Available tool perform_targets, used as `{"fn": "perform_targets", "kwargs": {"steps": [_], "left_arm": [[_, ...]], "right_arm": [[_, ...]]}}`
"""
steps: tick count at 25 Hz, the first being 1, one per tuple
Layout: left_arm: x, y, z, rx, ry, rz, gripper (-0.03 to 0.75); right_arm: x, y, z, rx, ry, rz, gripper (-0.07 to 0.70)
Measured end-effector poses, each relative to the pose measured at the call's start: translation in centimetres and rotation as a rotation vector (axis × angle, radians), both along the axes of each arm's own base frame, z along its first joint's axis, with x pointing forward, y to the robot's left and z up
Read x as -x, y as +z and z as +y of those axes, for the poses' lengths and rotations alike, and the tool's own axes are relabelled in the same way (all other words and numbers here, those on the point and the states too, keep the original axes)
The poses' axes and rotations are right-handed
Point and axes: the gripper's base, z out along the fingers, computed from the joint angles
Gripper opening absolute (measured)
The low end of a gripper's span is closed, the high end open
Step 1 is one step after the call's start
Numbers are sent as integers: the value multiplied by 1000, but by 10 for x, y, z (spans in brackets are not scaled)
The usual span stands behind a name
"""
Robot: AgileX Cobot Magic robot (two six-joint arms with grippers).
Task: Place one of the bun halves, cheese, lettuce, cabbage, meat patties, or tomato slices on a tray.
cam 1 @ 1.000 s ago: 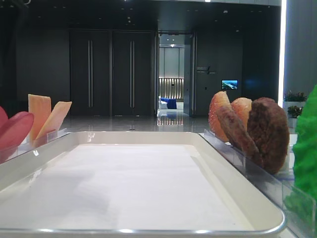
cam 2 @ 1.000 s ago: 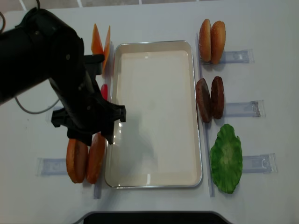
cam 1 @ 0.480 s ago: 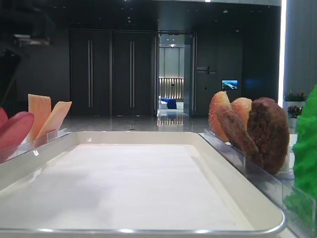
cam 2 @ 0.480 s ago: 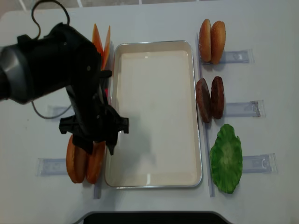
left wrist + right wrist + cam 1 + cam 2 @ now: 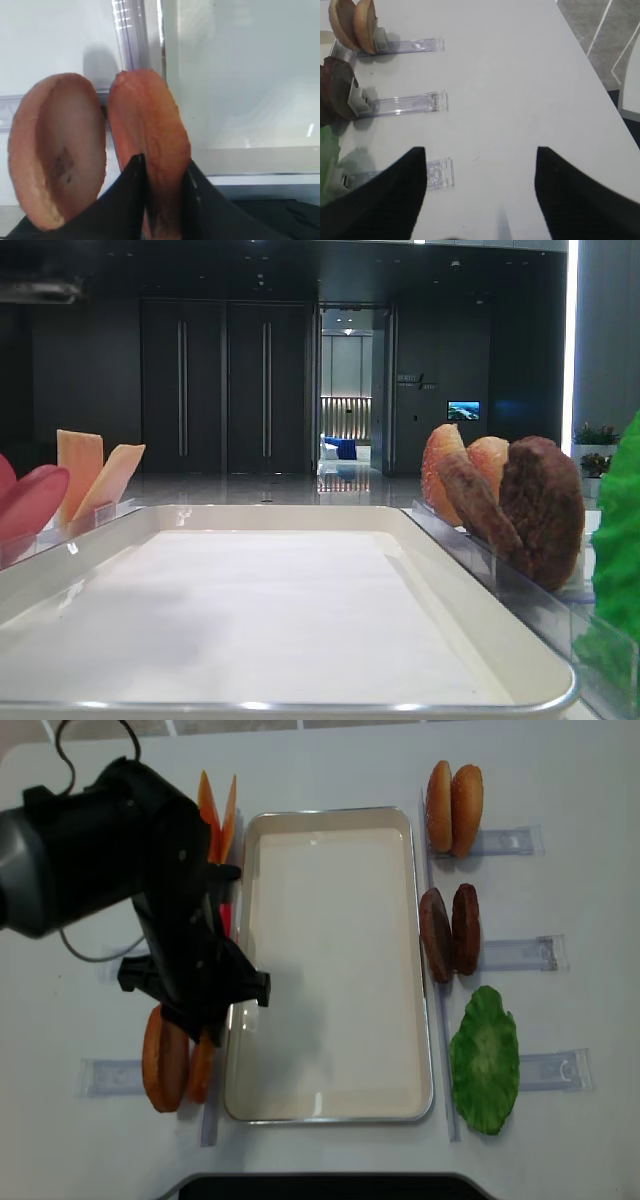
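Observation:
My left gripper (image 5: pixel 163 161) is shut on the right one of two golden-brown bun halves (image 5: pixel 147 135), which stands on edge in its clear holder beside the tray's (image 5: pixel 240 75) left rim. The other half (image 5: pixel 55 150) stands just left of it. From above, the black left arm covers only the back end of this pair (image 5: pixel 165 1060) at the tray's (image 5: pixel 330 812) front left. My right gripper (image 5: pixel 480 149) hangs open over bare table, nothing between its fingers (image 5: pixel 395 195). Cheese (image 5: pixel 205 805), meat patties (image 5: pixel 450 932), lettuce (image 5: pixel 485 1060) and more bun halves (image 5: pixel 452 808) flank the tray; tomato slices (image 5: pixel 30 505) lean at its left.
Clear plastic holders (image 5: pixel 405 104) lie in a row on the white table right of the tray. The table's right edge (image 5: pixel 585 50) runs close to my right gripper. A cable (image 5: pixel 85 955) trails from the left arm.
The left gripper has come down over the right bun half of the left pair and shut on it. The right arm has not moved.

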Motion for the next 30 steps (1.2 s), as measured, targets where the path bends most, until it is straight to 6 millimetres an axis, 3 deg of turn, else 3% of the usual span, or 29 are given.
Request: {"fn": "perform_targets", "kwargs": {"steps": [8, 17, 20, 26, 30], "left_arm": [[-6, 47, -10, 158, 4, -140, 118], [-27, 55, -28, 354, -33, -371, 118], [-34, 49, -40, 431, -56, -387, 118], [-47, 12, -57, 453, -96, -312, 118], [-54, -2, -68, 543, -129, -287, 118]], "right_arm": [[0, 0, 0, 0, 0, 0, 433], [0, 0, 0, 0, 0, 0, 433], [0, 0, 0, 0, 0, 0, 433], [0, 0, 0, 0, 0, 0, 433], [0, 0, 0, 0, 0, 0, 433]]}}
